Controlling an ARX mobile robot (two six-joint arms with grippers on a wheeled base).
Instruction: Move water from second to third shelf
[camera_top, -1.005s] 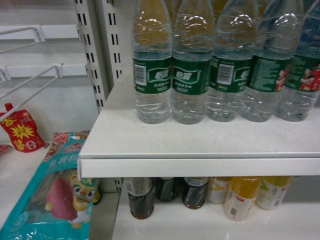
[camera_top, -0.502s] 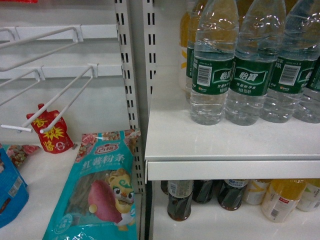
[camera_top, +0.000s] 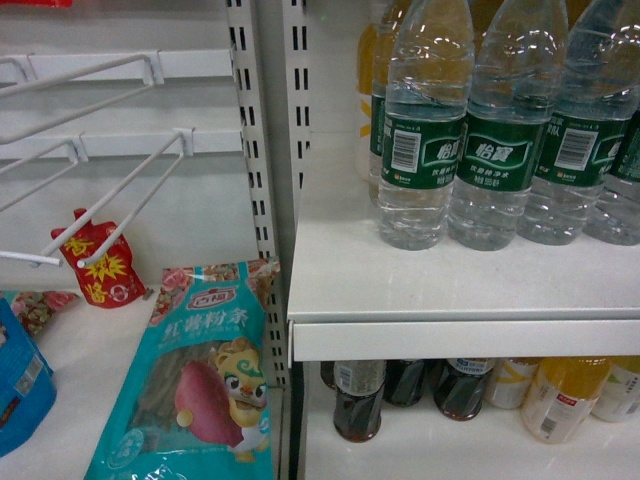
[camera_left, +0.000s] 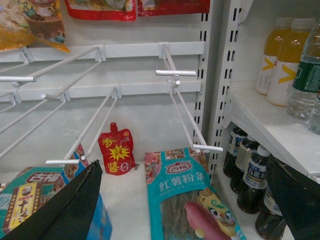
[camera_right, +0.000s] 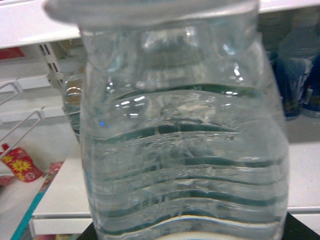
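Several water bottles (camera_top: 425, 130) stand in a row on the white shelf (camera_top: 440, 280) at two o'clock in the head view, one bottle (camera_right: 185, 150) filling the right wrist view, the right hand's state untellable, while the left hand (camera_left: 185, 200) hangs wide open, empty.

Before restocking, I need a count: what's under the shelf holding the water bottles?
Under the shelf: dark cola bottles left, orange juice bottles right. Their tops and any rows behind are hidden.

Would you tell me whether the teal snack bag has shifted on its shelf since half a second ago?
No. The teal snack bag lies in the same spot beside the slotted upright; only the view nudged slightly.
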